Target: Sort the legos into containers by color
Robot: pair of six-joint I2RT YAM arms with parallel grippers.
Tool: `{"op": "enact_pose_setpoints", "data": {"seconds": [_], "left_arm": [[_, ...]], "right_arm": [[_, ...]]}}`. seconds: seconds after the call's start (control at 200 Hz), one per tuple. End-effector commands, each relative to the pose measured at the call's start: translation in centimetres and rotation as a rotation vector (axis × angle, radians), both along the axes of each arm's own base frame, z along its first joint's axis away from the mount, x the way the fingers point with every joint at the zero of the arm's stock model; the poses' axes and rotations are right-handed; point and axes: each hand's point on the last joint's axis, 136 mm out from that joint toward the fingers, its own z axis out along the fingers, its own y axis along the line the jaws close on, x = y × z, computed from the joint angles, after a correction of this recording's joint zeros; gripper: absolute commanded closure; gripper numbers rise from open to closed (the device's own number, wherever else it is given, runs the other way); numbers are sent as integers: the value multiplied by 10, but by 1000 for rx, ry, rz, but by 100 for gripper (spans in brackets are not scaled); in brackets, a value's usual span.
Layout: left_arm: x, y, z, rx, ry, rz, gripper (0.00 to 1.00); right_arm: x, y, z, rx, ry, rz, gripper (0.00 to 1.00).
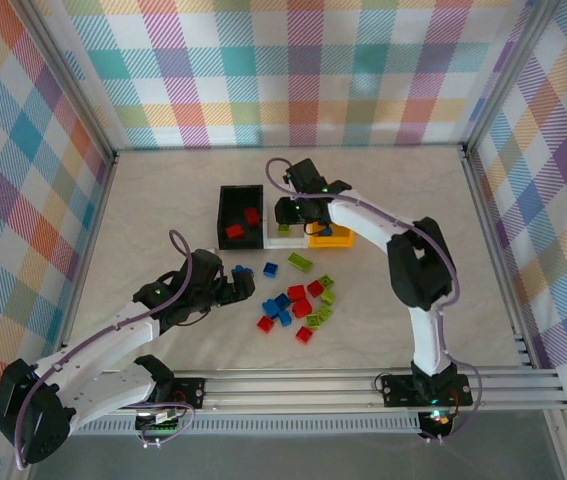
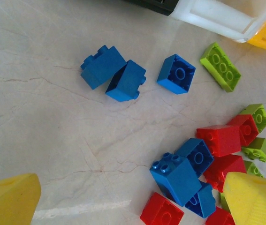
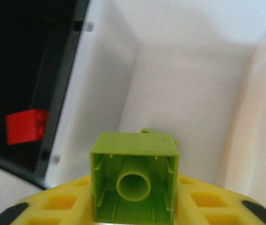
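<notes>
One black bin [image 1: 222, 215], one white bin [image 1: 275, 241], one orange-yellow bin [image 1: 338, 242]. Left of the white bin, in the black: two red bricks [image 1: 233, 232]. Over the white bin: one lime brick [image 3: 133, 183]. Loose before it: six blue bricks [image 2: 176, 73], five red, at least four lime

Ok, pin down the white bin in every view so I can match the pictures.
Top external: white bin at centre, between the black bin and the yellow bin.
Left wrist: along the top edge, right of centre.
Right wrist: its pale walls behind the green brick.
Shared landmark: the black bin, directly on its left in all three.
</notes>
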Motion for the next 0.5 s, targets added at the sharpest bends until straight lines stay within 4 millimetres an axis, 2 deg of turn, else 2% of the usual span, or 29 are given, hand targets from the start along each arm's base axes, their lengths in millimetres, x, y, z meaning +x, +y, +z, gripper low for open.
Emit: {"op": "enact_pose_setpoints", "data": {"seconds": [0.0, 0.115, 0.18, 0.265, 0.39, 0.495], "left_arm": [[-7, 4, -8, 1, 42, 6, 0], [-6, 2, -10, 3, 48, -8, 0], [-5, -5, -9, -9, 50, -38, 0], [-5, -15, -9, -28, 68, -82, 5], [-12, -34, -13, -14, 93, -172, 10], [-26, -51, -23, 42, 122, -262, 14]], "right_arm": [[12, 0, 11, -8, 0, -28, 54], [15, 3, 33, 25, -45, -18, 41], [12, 1, 46, 42, -70, -19, 39], [3, -6, 63, 61, -99, -21, 39], [-25, -21, 69, 89, -99, -19, 39], [-53, -39, 58, 97, -80, -30, 39]]}}
